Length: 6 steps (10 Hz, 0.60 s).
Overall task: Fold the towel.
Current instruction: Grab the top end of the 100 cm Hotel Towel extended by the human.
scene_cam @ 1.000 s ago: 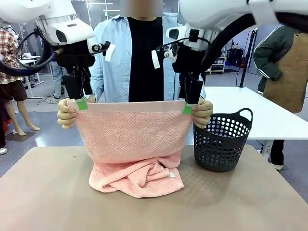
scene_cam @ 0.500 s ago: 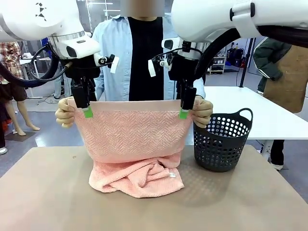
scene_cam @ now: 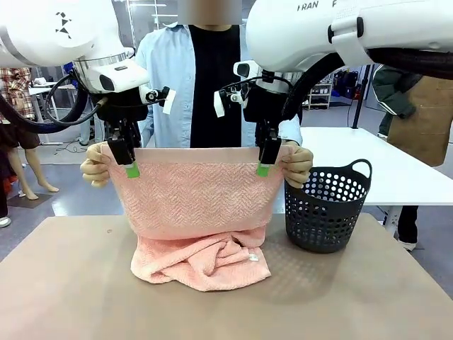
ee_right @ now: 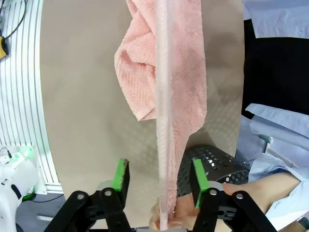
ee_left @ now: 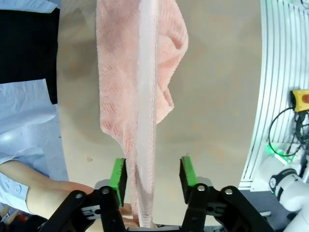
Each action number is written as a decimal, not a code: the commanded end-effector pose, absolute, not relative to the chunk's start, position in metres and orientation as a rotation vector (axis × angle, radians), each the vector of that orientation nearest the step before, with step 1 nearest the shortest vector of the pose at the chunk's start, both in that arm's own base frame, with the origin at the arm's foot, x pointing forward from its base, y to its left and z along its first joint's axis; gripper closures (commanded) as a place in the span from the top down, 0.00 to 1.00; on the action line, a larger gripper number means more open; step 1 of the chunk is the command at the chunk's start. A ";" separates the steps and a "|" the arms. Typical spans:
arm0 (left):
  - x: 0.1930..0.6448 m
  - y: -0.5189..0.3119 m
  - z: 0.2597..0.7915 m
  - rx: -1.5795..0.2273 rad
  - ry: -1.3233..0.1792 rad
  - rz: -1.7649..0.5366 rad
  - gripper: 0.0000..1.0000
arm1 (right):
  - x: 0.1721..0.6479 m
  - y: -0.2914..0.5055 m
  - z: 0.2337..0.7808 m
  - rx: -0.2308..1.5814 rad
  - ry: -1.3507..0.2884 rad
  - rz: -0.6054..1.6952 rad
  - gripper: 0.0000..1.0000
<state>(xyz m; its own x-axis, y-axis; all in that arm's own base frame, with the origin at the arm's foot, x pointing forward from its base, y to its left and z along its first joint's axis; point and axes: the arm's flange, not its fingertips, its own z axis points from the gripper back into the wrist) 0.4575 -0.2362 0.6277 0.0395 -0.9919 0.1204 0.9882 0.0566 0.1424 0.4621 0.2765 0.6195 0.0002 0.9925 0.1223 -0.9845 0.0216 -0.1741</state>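
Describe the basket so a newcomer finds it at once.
Start at the brown table. On its right side, beside the pink towel, stands the basket. It is the only dark, hole-dotted tub with a loop handle.

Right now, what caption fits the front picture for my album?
A person holds up a pink towel; left gripper and right gripper straddle its top edge, open.

Between the left gripper's [ee_left: 152,176] jaws the towel's [ee_left: 140,96] hem runs off the picture's bottom edge. Outside one jaw, the person's hand [ee_left: 84,189] slips under the black finger links. Past the right gripper's [ee_right: 159,179] jaw the basket [ee_right: 215,162] peeks out, partly covered by towel and pad.
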 end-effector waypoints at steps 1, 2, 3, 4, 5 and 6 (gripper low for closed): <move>0.452 -0.233 0.620 0.005 -0.243 -1.525 0.00 | 0.461 0.278 0.615 -0.082 -0.239 1.524 0.00; 0.451 -0.233 0.619 0.010 -0.236 -1.526 0.05 | 0.460 0.279 0.614 -0.077 -0.240 1.522 0.00; 0.450 -0.233 0.619 0.012 -0.235 -1.532 0.00 | 0.460 0.279 0.613 -0.078 -0.238 1.524 0.02; 0.450 -0.233 0.619 0.015 -0.234 -1.534 0.00 | 0.459 0.279 0.612 -0.080 -0.236 1.523 0.00; 0.449 -0.234 0.619 0.015 -0.232 -1.537 0.00 | 0.459 0.279 0.611 -0.078 -0.237 1.520 0.00; 0.448 -0.234 0.619 0.016 -0.230 -1.540 0.00 | 0.458 0.279 0.611 -0.076 -0.238 1.519 0.00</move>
